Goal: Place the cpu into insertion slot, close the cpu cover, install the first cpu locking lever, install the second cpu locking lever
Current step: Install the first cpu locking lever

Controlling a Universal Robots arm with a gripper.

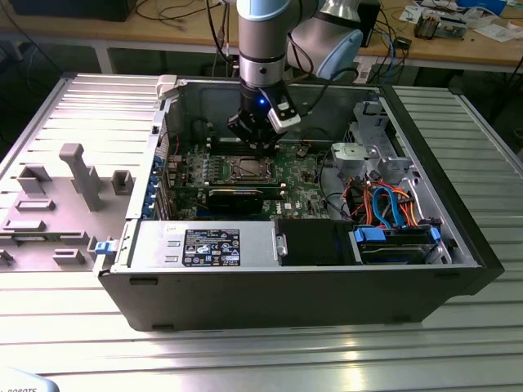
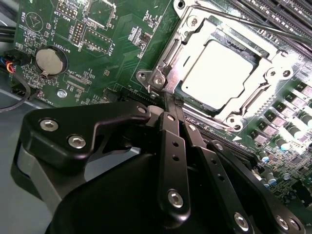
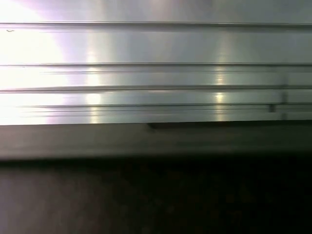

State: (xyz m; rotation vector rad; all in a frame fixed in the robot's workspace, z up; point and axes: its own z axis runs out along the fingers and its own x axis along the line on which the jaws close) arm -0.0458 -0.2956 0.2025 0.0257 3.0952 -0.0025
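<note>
Currently the gripper [image 2: 168,97] has its jaws pinched together, nothing visibly held, tips at the corner of the cpu cover [image 2: 168,66], which lies flat over the cpu [image 2: 217,73] seated in the insertion slot [image 1: 246,169]. Open PC case [image 1: 458,269] sits on a ribbed aluminium table [image 1: 270,359]; cluttered wooden bench [image 1: 184,28] behind.

The exterior view is evenly and fairly brightly lit from above, with soft sheen on the ribbed metal table [image 1: 245,359] and dim shadow inside the computer case [image 1: 458,245]. In the second wrist view the cpu [image 2: 219,73] is blown out to white glare, while the gripper [image 2: 168,105] near it looms dark. The first wrist view is blurred, with streaky highlights above a dark band
</note>
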